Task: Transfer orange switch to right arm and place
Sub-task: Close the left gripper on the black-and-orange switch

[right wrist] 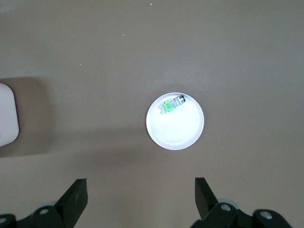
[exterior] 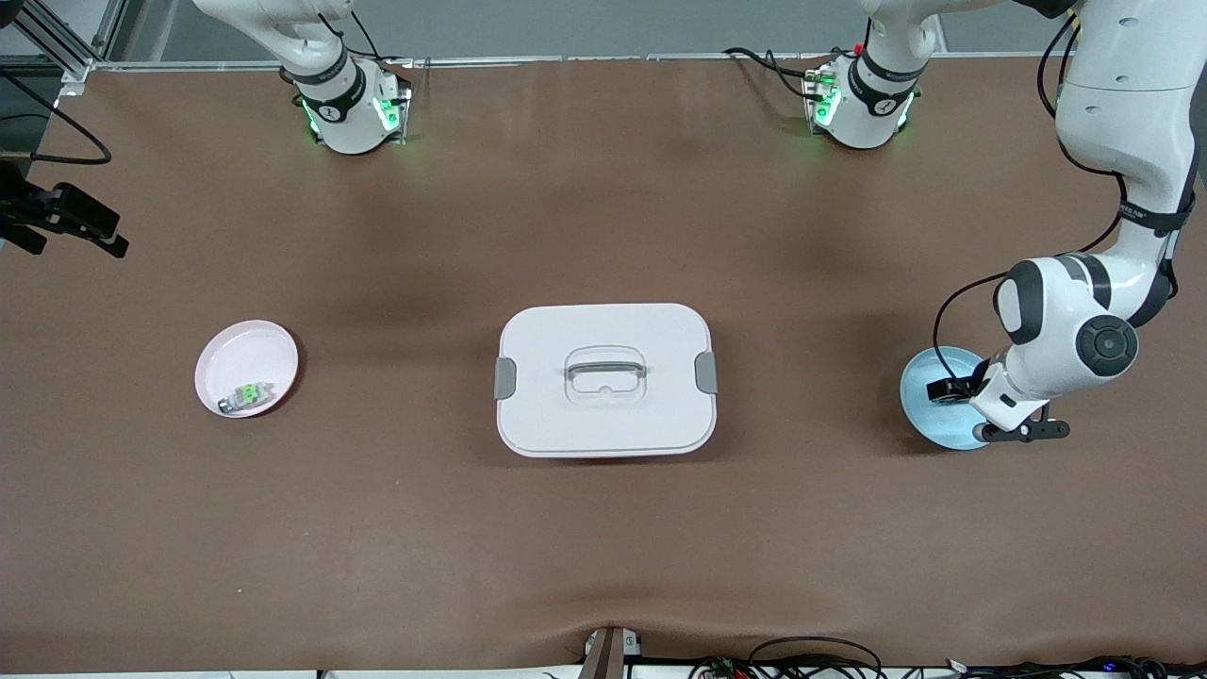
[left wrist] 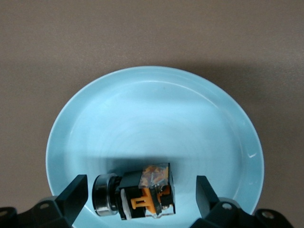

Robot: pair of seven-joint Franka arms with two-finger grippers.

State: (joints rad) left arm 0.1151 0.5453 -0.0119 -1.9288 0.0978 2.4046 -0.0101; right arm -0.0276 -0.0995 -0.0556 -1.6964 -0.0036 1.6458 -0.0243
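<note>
Left arm (exterior: 1122, 141) drops from its base at the tabletop's top edge, elbow bent, wrist folded low toward its own end of the tabletop. Its left claw (left wrist: 141, 197) is down close to the surface, fingers (left wrist: 76, 195) spread wide with nothing clamped between them. Right arm (exterior: 311, 57) is parked and waiting, only its base, lower links and part of its claw in the front view; the right claw (right wrist: 141, 197) hangs high over the tabletop, fingers (right wrist: 76, 194) apart and empty.

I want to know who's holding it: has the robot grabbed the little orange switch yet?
No, the orange switch lies on the blue plate between the left gripper's open fingers, which stand clear of it.
</note>
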